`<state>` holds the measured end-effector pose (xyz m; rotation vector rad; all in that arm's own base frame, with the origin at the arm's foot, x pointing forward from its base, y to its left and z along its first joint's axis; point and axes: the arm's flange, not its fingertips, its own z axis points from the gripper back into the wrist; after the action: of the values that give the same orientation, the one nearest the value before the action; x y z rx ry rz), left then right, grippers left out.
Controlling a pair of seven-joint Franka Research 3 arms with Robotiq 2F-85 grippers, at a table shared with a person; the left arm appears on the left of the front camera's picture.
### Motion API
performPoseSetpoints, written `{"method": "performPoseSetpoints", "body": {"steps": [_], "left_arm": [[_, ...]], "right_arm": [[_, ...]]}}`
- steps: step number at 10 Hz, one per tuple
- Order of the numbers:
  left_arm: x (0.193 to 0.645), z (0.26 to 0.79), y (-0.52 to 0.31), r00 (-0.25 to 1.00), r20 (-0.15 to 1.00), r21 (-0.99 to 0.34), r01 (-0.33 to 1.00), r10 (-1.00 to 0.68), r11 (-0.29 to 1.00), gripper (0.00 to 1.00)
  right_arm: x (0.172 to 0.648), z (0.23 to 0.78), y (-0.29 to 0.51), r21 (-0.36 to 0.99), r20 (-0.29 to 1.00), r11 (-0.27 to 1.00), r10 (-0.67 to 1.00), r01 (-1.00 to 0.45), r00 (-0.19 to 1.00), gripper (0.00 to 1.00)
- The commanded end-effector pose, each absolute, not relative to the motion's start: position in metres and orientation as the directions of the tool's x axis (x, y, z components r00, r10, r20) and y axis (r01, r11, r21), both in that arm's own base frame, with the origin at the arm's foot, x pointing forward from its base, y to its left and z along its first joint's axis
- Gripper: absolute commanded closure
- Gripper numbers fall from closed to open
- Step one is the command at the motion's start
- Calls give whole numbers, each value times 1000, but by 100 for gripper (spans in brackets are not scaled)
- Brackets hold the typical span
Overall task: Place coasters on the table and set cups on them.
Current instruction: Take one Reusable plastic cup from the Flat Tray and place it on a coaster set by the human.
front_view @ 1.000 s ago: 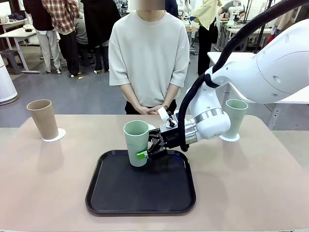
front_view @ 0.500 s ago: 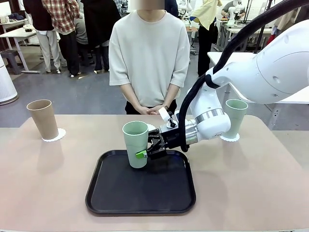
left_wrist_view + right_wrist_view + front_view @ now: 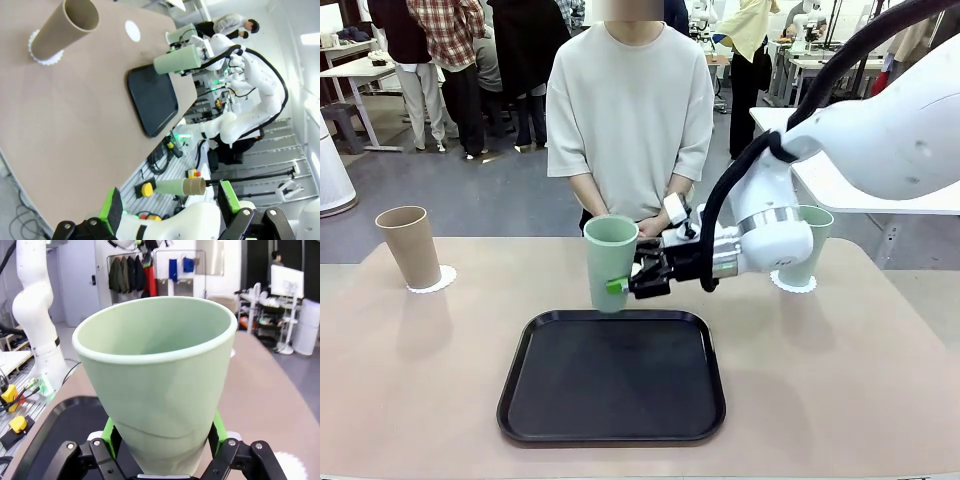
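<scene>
mint cup (image 3: pixel 160 390) between right jaws

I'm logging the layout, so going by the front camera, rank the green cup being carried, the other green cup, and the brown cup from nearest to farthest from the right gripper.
1. Carried mint green cup, clamped in the right gripper above the black tray's far edge.
2. Other green cup, on its coaster at the table's right.
3. Brown cup, on a coaster at far left.

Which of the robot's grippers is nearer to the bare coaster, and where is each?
Right. The right gripper holds a mint cup above the tray's far edge, close to the bare coaster. The left gripper hangs open, far off past the table's edge.
</scene>
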<state>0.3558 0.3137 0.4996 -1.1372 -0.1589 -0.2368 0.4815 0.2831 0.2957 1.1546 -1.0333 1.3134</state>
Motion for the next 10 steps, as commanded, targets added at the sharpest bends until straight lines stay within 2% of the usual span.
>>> {"method": "performPoseSetpoints", "body": {"steps": [1,5,6,7,10], "left_arm": [[353,501,315,964,246,-879,267,-104,395,0],[353,501,315,964,246,-879,267,-104,395,0],[353,501,315,964,246,-879,267,-104,395,0],[353,501,315,964,246,-879,267,-104,395,0],[353,501,315,964,246,-879,267,-104,395,0]], "right_arm": [[464,334,270,3,989,-1,149,-1000,3,76],[452,406,266,76,961,-22,268,-997,67,76],[457,407,265,131,946,44,295,-990,138,76],[455,404,264,25,976,-13,216,-1000,22,76],[455,404,264,25,976,-13,216,-1000,22,76]]}}
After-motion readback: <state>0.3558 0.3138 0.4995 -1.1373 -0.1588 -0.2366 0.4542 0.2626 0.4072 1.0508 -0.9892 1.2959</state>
